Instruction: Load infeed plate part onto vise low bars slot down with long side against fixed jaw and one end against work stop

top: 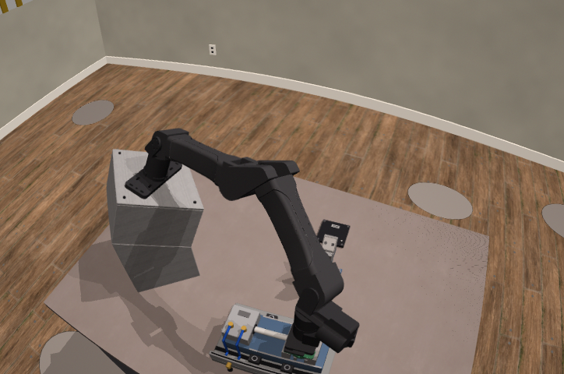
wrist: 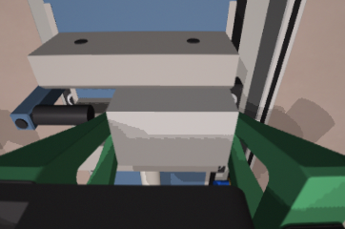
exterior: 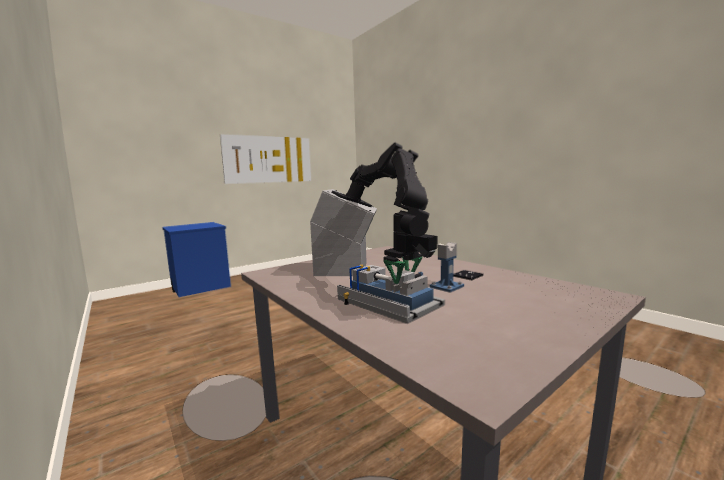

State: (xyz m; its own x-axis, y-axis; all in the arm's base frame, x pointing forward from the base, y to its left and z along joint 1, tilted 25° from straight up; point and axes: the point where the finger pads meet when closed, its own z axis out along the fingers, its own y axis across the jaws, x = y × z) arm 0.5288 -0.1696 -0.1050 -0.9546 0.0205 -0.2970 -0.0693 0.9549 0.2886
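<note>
My gripper points down over the vise and is shut on the part, with a green finger at each end. The part is a grey block. It shows a plain top and a plain long side in the wrist view; no slot is seen. The fixed jaw, with two holes on top, lies just beyond the part; I cannot tell whether they touch. The work stop is a black rod at the left, with a visible gap between its tip and the part's end. The low bars are hidden.
The air cylinder with blue hoses stands at the vise's other end. The V-block stands on a blue post beside the vise. The black infeed plate lies behind it. The arm's grey pedestal stands on the table.
</note>
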